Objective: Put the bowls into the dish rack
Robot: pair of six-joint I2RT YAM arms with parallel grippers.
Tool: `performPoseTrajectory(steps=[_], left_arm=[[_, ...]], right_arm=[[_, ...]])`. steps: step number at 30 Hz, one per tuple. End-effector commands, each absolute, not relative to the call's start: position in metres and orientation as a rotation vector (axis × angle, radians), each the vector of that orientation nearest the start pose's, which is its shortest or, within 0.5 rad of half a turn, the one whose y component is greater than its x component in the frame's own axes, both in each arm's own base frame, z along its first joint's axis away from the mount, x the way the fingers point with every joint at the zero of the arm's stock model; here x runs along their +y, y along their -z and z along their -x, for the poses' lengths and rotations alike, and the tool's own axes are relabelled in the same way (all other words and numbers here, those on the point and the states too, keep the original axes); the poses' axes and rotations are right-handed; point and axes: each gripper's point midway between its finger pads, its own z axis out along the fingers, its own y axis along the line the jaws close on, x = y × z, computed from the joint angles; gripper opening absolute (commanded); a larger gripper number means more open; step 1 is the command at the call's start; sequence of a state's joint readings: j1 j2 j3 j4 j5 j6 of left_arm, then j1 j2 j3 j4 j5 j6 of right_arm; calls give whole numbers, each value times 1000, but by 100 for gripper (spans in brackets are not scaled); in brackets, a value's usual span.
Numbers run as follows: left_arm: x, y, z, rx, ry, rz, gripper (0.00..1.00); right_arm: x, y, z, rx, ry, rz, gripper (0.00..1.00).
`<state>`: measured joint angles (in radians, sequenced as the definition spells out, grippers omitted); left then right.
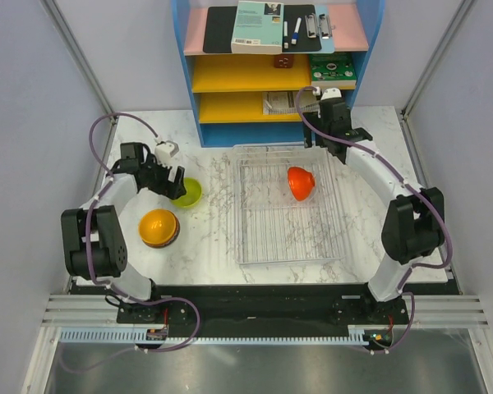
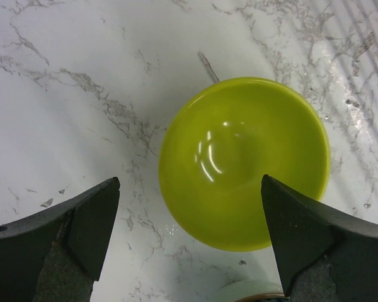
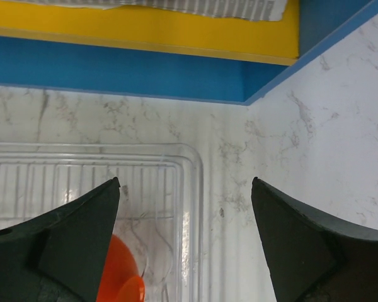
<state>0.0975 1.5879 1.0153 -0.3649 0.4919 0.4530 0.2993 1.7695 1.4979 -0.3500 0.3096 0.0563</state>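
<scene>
A lime-green bowl (image 1: 186, 193) sits upright on the marble table, left of the dish rack (image 1: 255, 238). My left gripper (image 1: 174, 185) hovers open above the bowl's near edge; in the left wrist view the bowl (image 2: 244, 162) lies between and beyond the fingertips (image 2: 91, 217). An orange bowl (image 1: 158, 227) sits upright in another bowl near the left arm. A red bowl (image 1: 301, 182) lies on its side inside the rack. My right gripper (image 1: 338, 146) is open and empty over the rack's far right corner (image 3: 189, 163), with the red bowl (image 3: 116, 277) at its left finger.
A blue-and-yellow shelf unit (image 1: 275, 74) stands at the back, close behind the rack, with a book, pens, and clipboards on it. Its blue base (image 3: 145, 69) fills the top of the right wrist view. Grey walls close in both sides.
</scene>
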Motion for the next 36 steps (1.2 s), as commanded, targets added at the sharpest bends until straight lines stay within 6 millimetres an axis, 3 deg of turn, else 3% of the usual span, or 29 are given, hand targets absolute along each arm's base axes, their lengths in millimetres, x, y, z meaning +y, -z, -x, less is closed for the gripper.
performPoseTrajectory(steps=[1, 4, 7, 8, 10, 13, 15, 16, 18, 21, 24, 25, 27, 29, 30, 31, 34, 36], left_arm=[[-17, -77, -395, 2309, 251, -653, 100], [-12, -68, -400, 2333, 224, -645, 98], [-13, -60, -400, 2354, 220, -655, 84], [-15, -57, -400, 2358, 218, -667, 74], [-17, -55, -400, 2364, 219, -677, 65], [-22, -51, -399, 2367, 233, -695, 40], [-22, -50, -400, 2370, 236, -695, 29], [-22, -51, -401, 2372, 235, -692, 17], [-23, -52, -402, 2370, 239, -692, 3], [-26, -64, -409, 2348, 251, -684, 2], [-35, -90, -423, 2301, 285, -671, 2], [-41, -112, -432, 2251, 295, -675, 2], [-60, -137, -431, 2191, 400, -695, 2], [-80, -177, -429, 2087, 464, -722, 2], [-93, -193, -423, 2030, 538, -746, 2], [-120, -215, -411, 1960, 587, -809, 2], [-165, -235, -379, 1842, 726, -938, 2], [-183, -249, -361, 1773, 753, -994, 2]], right_arm=[[135, -224, -469, 2131, -85, 205, 92], [149, -237, -455, 2109, -121, 260, 93], [160, -251, -445, 2081, -148, 303, 93], [165, -253, -440, 2077, -163, 321, 93], [170, -262, -435, 2058, -192, 342, 94], [178, -269, -429, 2045, -226, 388, 95], [183, -272, -425, 2053, -239, 409, 96], [185, -271, -424, 2062, -252, 419, 96], [190, -273, -421, 2071, -283, 441, 96], [201, -276, -414, 2069, -367, 474, 97], [218, -277, -405, 2071, -491, 504, 97], [221, -275, -403, 2078, -522, 507, 97], [240, -275, -390, 2076, -660, 567, 97], [256, -271, -380, 2084, -803, 591, 97], [261, -271, -376, 2082, -849, 601, 97], [268, -268, -372, 2083, -910, 612, 97], [285, -264, -357, 2055, -1078, 684, 98], [292, -266, -348, 2046, -1176, 694, 98]])
